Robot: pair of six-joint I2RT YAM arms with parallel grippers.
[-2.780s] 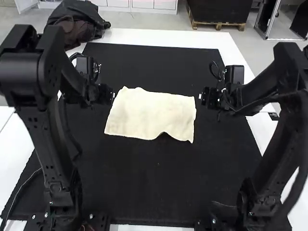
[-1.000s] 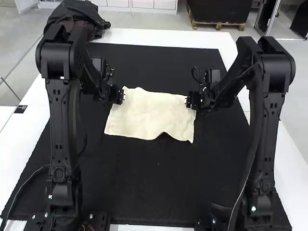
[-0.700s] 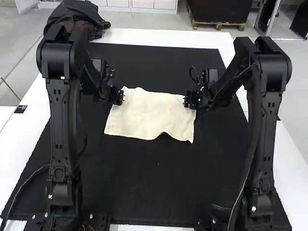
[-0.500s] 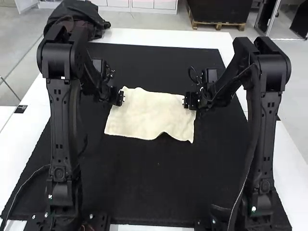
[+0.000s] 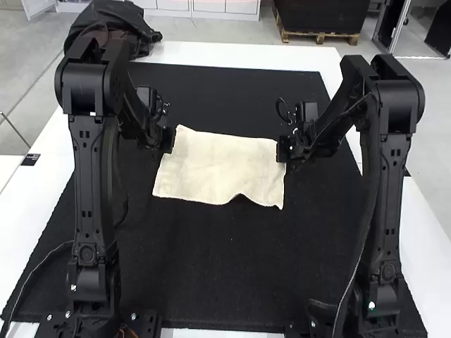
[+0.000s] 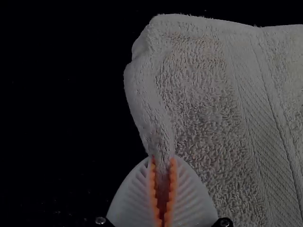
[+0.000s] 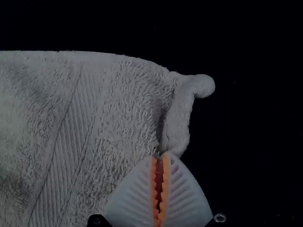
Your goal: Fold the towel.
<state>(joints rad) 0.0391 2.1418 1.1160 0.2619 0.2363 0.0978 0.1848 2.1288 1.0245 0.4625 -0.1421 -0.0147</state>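
My left gripper (image 5: 169,139) is at the far left part of the cream towel (image 5: 222,167), and my right gripper (image 5: 282,148) is at its far right part. The towel lies spread on the dark mat, with a small raised wave in its near edge. In the left wrist view, my left gripper (image 6: 163,160) is shut on a pinched side edge of the towel (image 6: 203,109). Seen from the right wrist, my right gripper (image 7: 161,156) pinches the opposite side edge of the towel (image 7: 123,104), close to a curled corner.
A black mat (image 5: 232,274) covers most of the white table (image 5: 246,55). Dark bunched fabric (image 5: 120,28) rests at the table's far left corner. A thin cable (image 5: 44,259) runs beside the left arm's base.
Both arms came inward over the towel from its sides. Since half a second ago both grippers have closed on its side edges, and its far edge has shifted slightly.
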